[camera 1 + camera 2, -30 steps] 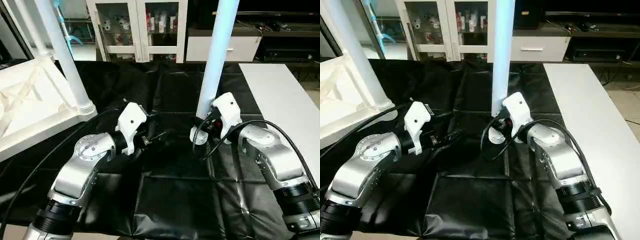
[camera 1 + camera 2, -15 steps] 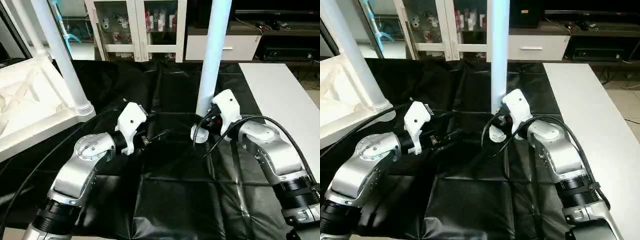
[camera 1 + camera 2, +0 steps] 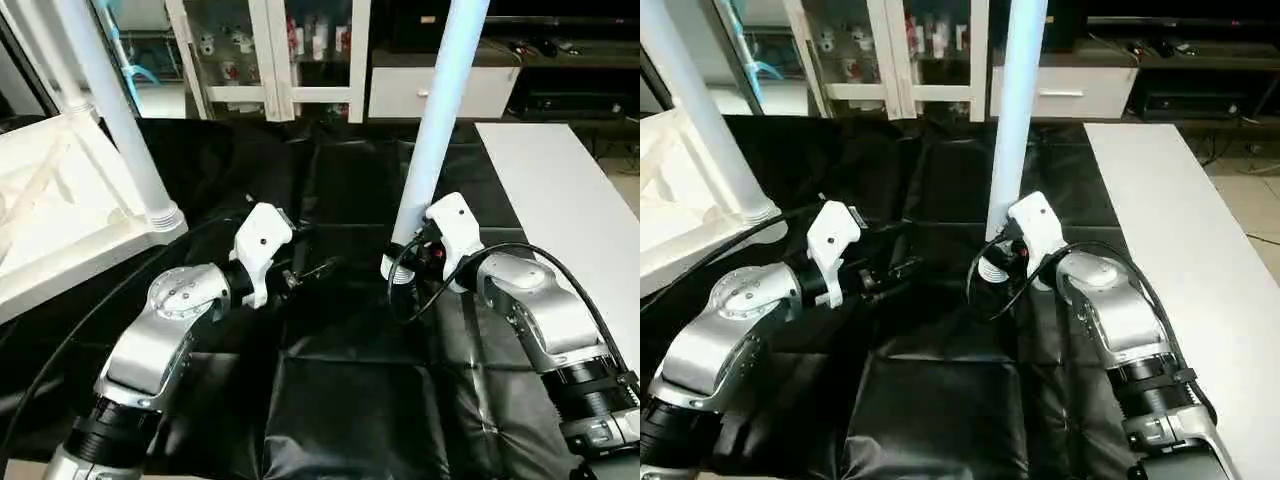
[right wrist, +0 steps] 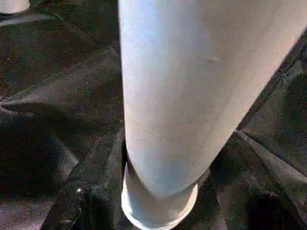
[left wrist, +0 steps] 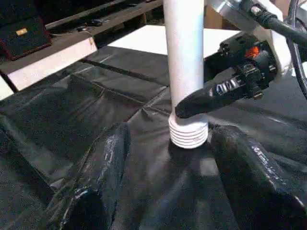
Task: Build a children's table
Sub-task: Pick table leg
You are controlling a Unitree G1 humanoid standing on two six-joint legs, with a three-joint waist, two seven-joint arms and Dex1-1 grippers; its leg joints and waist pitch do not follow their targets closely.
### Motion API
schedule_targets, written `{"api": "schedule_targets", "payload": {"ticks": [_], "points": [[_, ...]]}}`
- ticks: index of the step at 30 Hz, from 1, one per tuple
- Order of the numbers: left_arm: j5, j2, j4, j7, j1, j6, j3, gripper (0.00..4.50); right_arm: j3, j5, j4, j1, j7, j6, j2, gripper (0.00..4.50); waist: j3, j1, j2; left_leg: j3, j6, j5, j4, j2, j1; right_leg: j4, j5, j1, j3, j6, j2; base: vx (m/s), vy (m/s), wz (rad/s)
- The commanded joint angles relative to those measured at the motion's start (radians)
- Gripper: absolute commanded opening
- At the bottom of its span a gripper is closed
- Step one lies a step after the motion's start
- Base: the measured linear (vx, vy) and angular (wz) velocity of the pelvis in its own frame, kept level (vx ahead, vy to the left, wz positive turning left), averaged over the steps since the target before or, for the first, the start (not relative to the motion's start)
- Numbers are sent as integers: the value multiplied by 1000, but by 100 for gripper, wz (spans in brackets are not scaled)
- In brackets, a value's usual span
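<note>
A white leg (image 3: 437,120) stands on its ribbed end on the black-covered counter (image 3: 340,400), leaning slightly. The right tool (image 5: 192,108) sits at its base, one black finger (image 5: 211,96) lying across the tube just above the ribs; whether it grips is hard to tell. The left tool (image 3: 315,272) hovers nearby, parted and empty. The tabletop (image 3: 60,215) lies upside down at the left, a leg (image 3: 115,110) socketed in its corner.
</note>
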Motion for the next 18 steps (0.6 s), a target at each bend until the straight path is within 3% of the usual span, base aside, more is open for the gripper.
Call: {"api": "schedule_targets", "payload": {"ticks": [1,9,18], "points": [[4,12,-7,-2,-12,5,10,310,-7,-10,-3,-9,-1,1,1,255,-68,3,-13,-38,6,-195,-82,68,21,-80,-151,32,44,-232,-68,0,0,0],[5,11,-2,0,-16,2,9,310,-14,-18,17,-15,-5,-15,15,255,-65,2,-13,-39,-5,-223,-84,69,24,-83,-196,30,44,-227,-68,0,0,0],[8,19,-5,1,-14,2,12,310,-31,-21,84,-39,-40,-52,52,255,-66,2,-13,-38,-4,-211,-84,68,22,-81,-170,30,44,-235,-68,0,0,0]]}}
